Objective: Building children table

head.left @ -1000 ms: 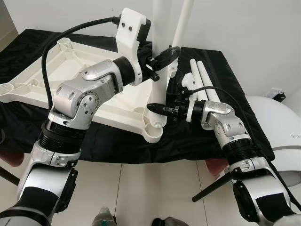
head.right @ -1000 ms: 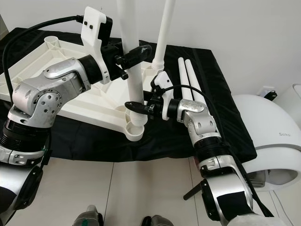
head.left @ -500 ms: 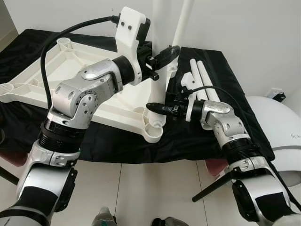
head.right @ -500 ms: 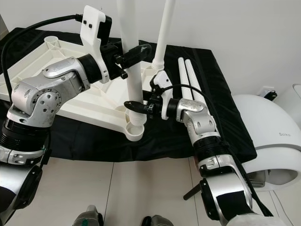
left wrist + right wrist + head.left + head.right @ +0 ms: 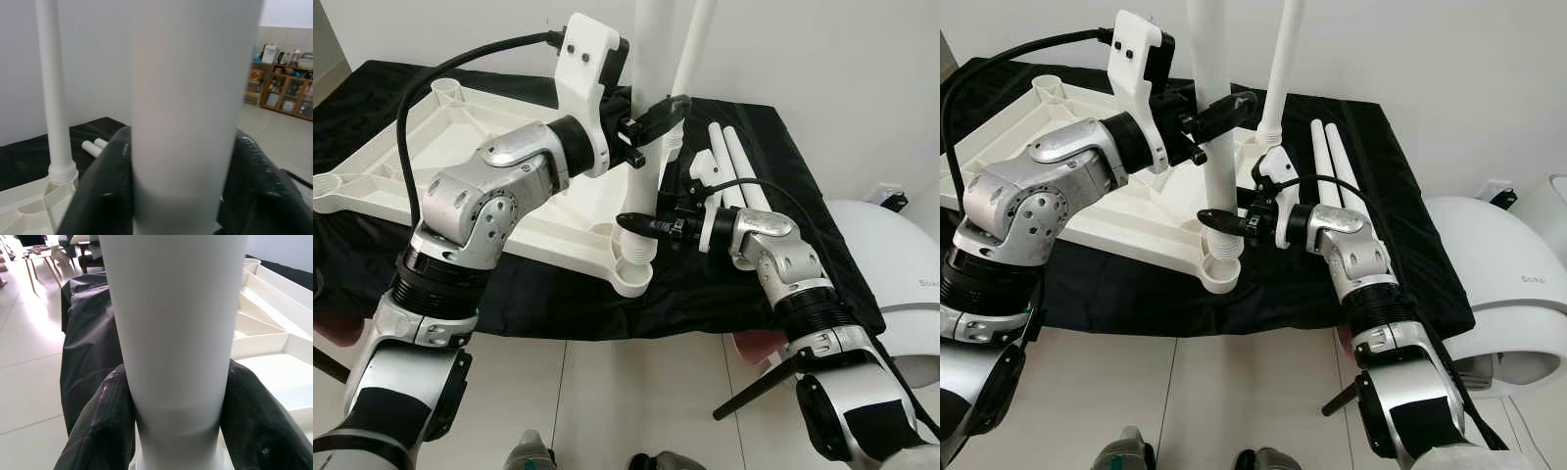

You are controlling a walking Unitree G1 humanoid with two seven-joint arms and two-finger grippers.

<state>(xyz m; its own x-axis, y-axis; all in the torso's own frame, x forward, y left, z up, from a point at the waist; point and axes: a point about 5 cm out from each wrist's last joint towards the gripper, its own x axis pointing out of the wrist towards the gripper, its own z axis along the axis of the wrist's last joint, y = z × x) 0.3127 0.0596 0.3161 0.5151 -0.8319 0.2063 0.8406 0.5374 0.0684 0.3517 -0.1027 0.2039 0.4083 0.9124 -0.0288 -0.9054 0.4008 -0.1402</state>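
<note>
Clearly, with the left gripper and right gripper both clamped on the upright leg, uneven pulls could cock it in the tabletop socket

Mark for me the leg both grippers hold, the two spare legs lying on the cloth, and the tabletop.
held leg [image 5: 1218,186]: right eye view, mid-shaft between the grippers.
spare legs [image 5: 1332,162]: right eye view, middle of the pair.
tabletop [image 5: 1141,220]: right eye view, bare ribbed underside.
</note>
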